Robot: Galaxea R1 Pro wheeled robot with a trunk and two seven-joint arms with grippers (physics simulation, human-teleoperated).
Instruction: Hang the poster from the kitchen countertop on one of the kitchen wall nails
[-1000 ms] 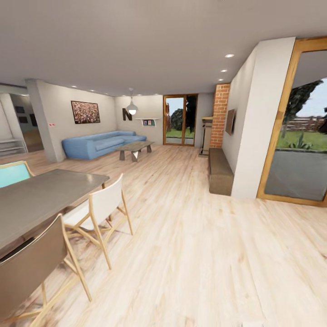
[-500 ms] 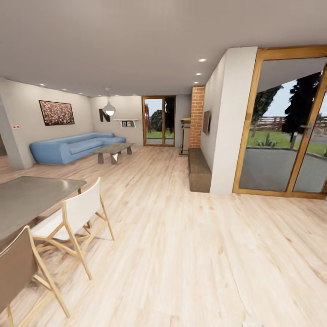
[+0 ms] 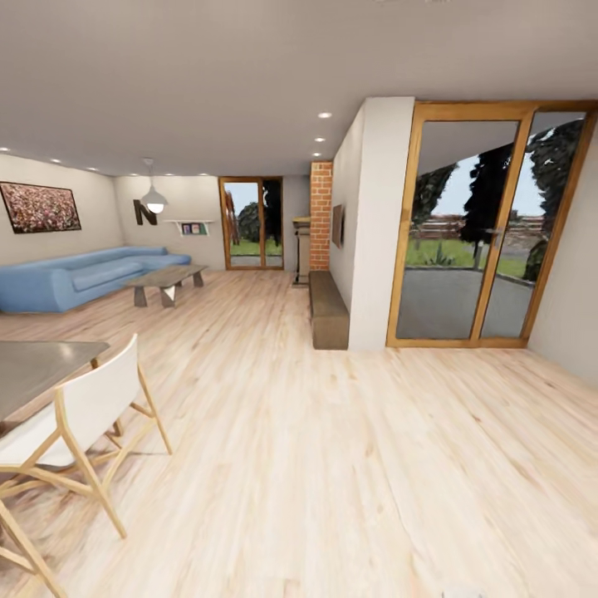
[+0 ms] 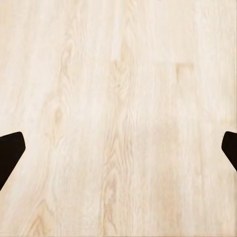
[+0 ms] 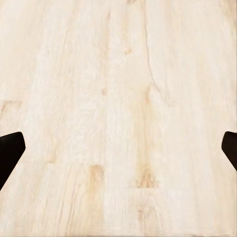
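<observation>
Both pairs of jaws stand wide apart with nothing between them: the left gripper [image 4: 118,148] and the right gripper [image 5: 118,148] each look down on bare pale wood floor [image 3: 349,465]. Ahead lies a living room (not the kitchen): a blue sofa [image 3: 75,278] far left, a white chair [image 3: 79,415] near left, glazed wooden doors [image 3: 486,228] at right. No poster, countertop or nail is in sight, so, judging by this, everything remains: finding, lifting, hanging.
</observation>
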